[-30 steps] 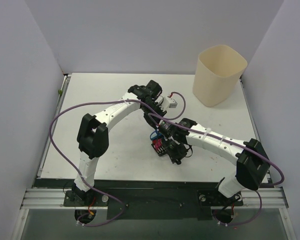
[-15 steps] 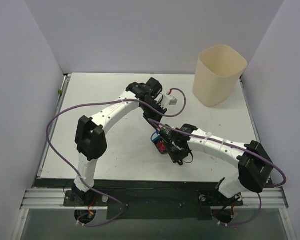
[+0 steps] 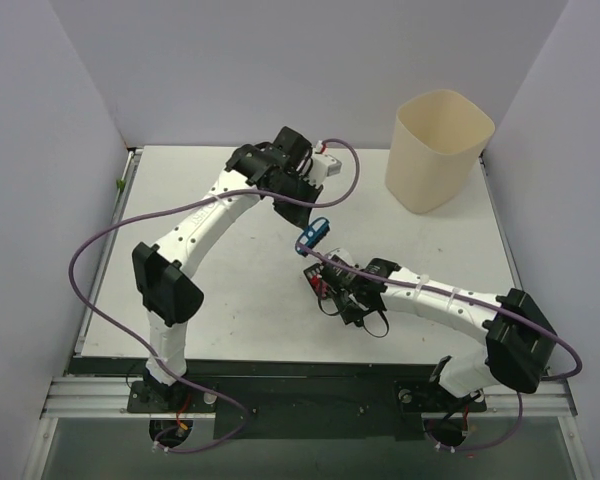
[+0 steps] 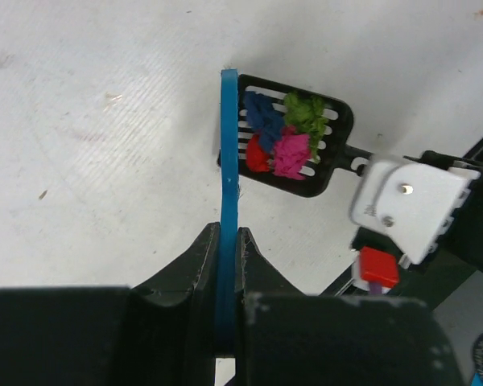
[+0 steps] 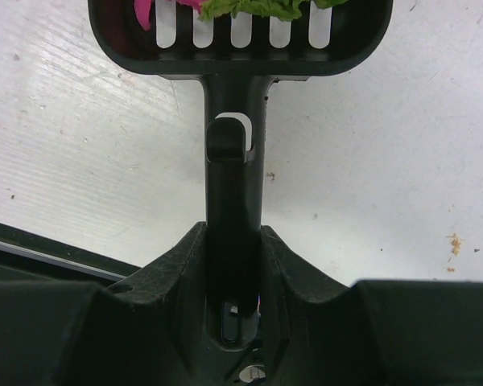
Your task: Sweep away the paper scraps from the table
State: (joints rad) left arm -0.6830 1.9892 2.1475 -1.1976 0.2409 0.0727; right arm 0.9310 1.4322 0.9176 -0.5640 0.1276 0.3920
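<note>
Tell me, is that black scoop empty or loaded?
Loaded: the black scoop holds pink, red, green and blue paper scraps.

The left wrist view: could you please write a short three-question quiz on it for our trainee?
1. True or false: the paper scraps lie in the black slotted scoop.
2. Which one holds the blue hand brush: A, the left pincer, or B, the right pincer?
3. Fill in: the right pincer grips the scoop by its ____.
Key: 1 true; 2 A; 3 handle.
</note>
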